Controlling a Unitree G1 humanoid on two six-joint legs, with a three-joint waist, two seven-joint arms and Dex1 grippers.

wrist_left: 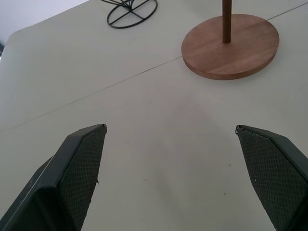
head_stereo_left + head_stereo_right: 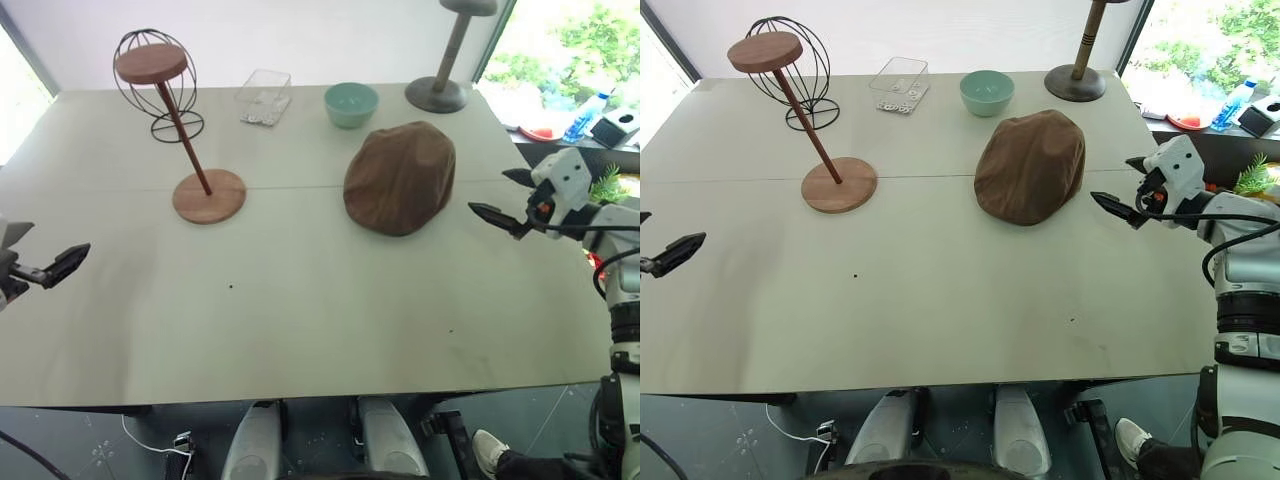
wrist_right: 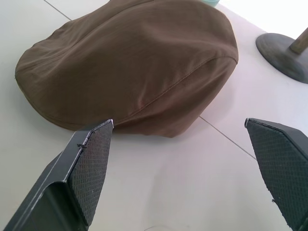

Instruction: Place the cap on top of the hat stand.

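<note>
- Pale table (image 2: 300,330) w/ brown cap (image 2: 400,178) lying just ahead of right gripper (image 2: 508,196), fingers spread, empty.
- Left gripper (image 1: 171,168) spread too; hat stand (image 2: 190,130) ahead, well apart.

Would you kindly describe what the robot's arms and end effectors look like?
The right end effector has two black, pointed fingers with cross-hatched pads on a white housing, with black cables trailing along a grey, ribbed arm. The left end effector has matching black textured fingers.
</note>
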